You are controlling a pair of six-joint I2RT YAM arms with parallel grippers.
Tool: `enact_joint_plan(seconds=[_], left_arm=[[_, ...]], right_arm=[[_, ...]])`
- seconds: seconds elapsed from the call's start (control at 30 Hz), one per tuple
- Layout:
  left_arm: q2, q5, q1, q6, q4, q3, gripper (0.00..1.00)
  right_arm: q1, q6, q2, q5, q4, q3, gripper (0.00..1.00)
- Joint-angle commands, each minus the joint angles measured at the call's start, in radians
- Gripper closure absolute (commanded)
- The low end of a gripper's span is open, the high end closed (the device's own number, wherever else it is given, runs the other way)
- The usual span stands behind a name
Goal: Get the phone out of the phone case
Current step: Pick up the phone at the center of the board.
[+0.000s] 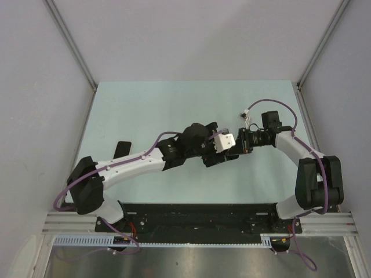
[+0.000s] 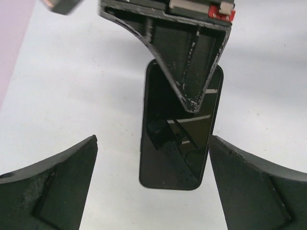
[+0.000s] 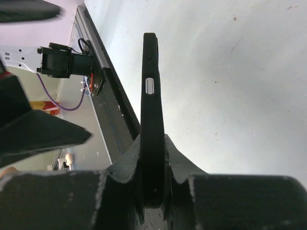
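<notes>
A black phone (image 2: pixel 175 143) with a glossy dark screen sits in a thin black phone case (image 3: pixel 152 96), seen edge-on with a silver side button showing through a cutout. My right gripper (image 3: pixel 152 141) is shut on one end of it and holds it above the table. One right finger (image 2: pixel 192 62) lies across the screen in the left wrist view. My left gripper (image 2: pixel 153 139) is open, its fingers standing wide on either side of the phone's free end without touching it. In the top view both grippers (image 1: pixel 223 156) (image 1: pixel 240 145) meet mid-table, hiding the phone.
A small flat black object (image 1: pixel 122 149) lies on the pale green table (image 1: pixel 174 104) beside the left arm. Grey walls with metal rails enclose the table. The black base rail (image 1: pixel 197 217) runs along the near edge.
</notes>
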Motion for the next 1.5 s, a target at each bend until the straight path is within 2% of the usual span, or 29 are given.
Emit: enact_joint_plan(seconds=[0.0,0.13,0.27,0.4,0.47,0.63,0.8,0.97,1.1,1.17,1.2,1.27,1.47], left_arm=[[-0.096,0.005,0.028,0.003,0.055,-0.017,0.00],[-0.143,0.097,0.108,-0.073,0.043,-0.021,0.00],[-0.170,0.258,0.262,-0.162,0.029,-0.024,0.00],[-0.180,0.491,0.361,-0.228,0.015,-0.039,0.00],[-0.189,0.550,0.395,-0.245,0.011,-0.053,0.00],[-0.205,0.758,0.442,-0.285,0.006,-0.073,0.00],[-0.179,0.950,0.497,-0.353,0.006,-0.071,0.00],[-0.119,1.050,0.522,-0.405,0.008,-0.051,0.00],[-0.084,1.078,0.525,-0.425,0.020,-0.027,0.00],[-0.067,1.093,0.525,-0.475,0.090,-0.024,0.00],[-0.064,1.099,0.525,-0.554,0.134,-0.031,0.00],[-0.065,1.085,0.530,-0.633,0.309,-0.083,0.00],[-0.018,1.015,0.531,-0.675,0.337,-0.068,0.00]], right_arm=[[-0.023,-0.022,-0.036,-0.045,0.018,0.025,1.00],[-0.044,-0.031,-0.062,-0.056,0.018,0.025,1.00],[-0.057,-0.046,-0.106,-0.066,0.012,0.025,1.00],[-0.055,-0.028,-0.166,-0.071,0.042,0.025,1.00],[-0.055,0.003,-0.195,-0.068,0.068,0.025,1.00],[-0.064,0.110,-0.295,-0.049,0.235,0.025,1.00],[-0.083,0.341,-0.311,-0.060,0.504,0.025,1.00],[-0.081,0.442,-0.297,-0.074,0.663,0.027,1.00],[-0.080,0.468,-0.289,-0.063,0.708,0.025,1.00],[-0.066,0.472,-0.274,-0.065,0.719,0.025,1.00],[-0.061,0.466,-0.259,-0.065,0.714,0.025,1.00],[-0.057,0.436,-0.251,-0.065,0.682,0.025,1.00],[-0.042,0.385,-0.242,-0.080,0.618,0.025,1.00]])
